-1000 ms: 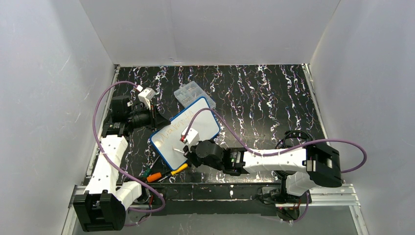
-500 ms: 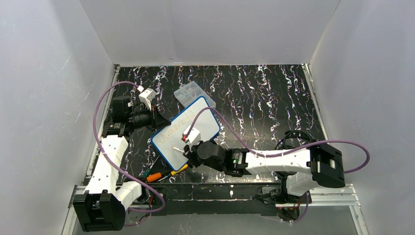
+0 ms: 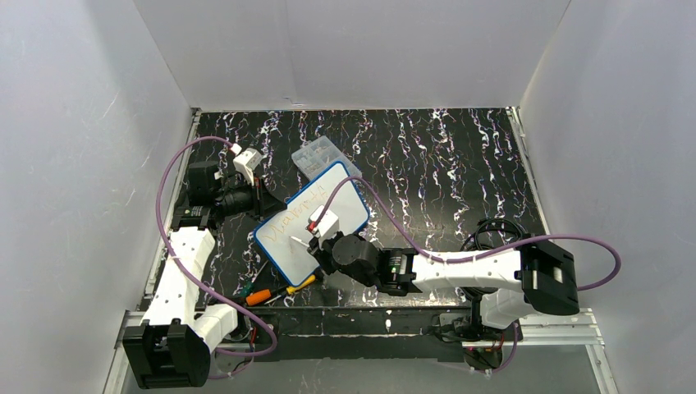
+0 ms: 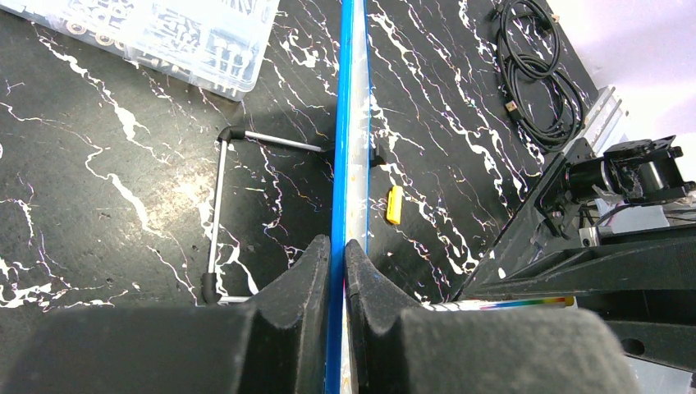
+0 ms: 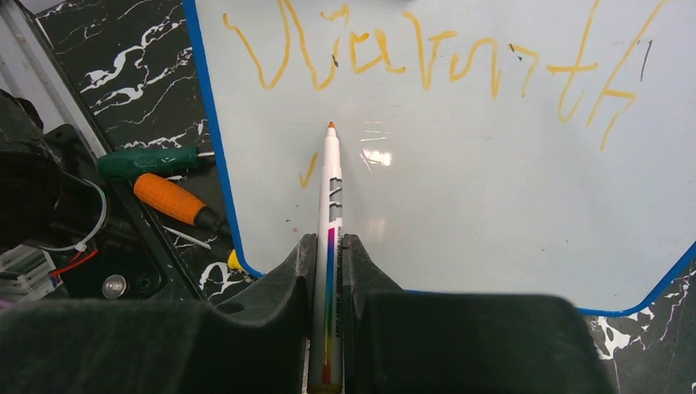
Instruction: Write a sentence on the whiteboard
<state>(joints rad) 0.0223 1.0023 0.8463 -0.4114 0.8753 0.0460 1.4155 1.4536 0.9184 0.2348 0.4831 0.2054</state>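
The left gripper [image 4: 337, 254] pinches the whiteboard [image 4: 353, 123] edge — the right gripper [image 5: 330, 246] squeezes a marker [image 5: 331, 176], tip at 12 o'clock, toward the sentence [image 5: 427, 61].

whiteboard [image 5: 492, 213]: all the readable writing sits here, handwritten in orange
sentence [image 5: 427, 61]: one slanted cursive word along the top. It reads like "Warmth" to me, but the start is wobbly enough that it could be "Via..." honestly
below that word: one short orange stroke [image 5: 309, 170], not a letter I can name
marker [image 5: 330, 189]: tiny print runs along the barrel next to a rainbow stripe, way too small to read
top view: same word shows on the board, just a squiggle at that size
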